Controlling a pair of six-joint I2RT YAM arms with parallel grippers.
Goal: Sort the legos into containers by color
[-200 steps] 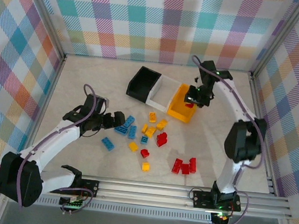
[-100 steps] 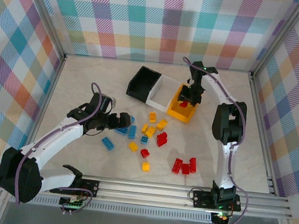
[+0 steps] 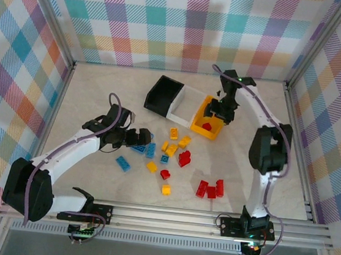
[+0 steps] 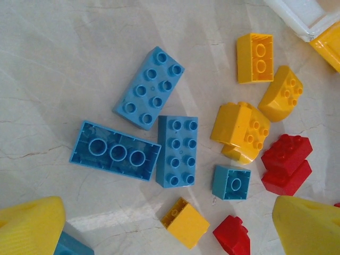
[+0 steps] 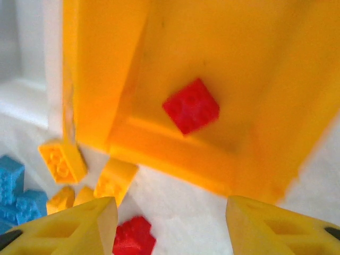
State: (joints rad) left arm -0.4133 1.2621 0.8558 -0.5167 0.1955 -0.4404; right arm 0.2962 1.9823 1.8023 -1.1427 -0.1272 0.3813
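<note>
The right pincer [image 5: 170, 208] hung over the yellow-orange open-topped plastic bin [image 3: 204, 133] with its yellow fingers spread and nothing between them. A small red studded plastic brick [image 5: 191, 107] lay loose on that bin's floor, beyond the fingertips and clear of both. The likely trouble here was a low pull-away. A finger catching the rim would drag the bin, and with it the white bin [image 3: 185, 106] and black bin [image 3: 162, 96] joined to it.

The left pincer [image 4: 170, 212] was likewise spread wide and empty, well over the pale marbled tabletop [image 4: 58, 48]. A small yellow brick [image 4: 185, 222] lay nearest, below the fingers. Just beyond sat a studs-up light-blue eight-stud brick [image 4: 177, 151]. It touched an upturned blue brick [image 4: 114, 151] on one side, and a tilted blue brick [image 4: 149, 87] lay just beside it. Closing where it hung would probably seize nothing and leave the crowded blue bricks untouched.
</note>
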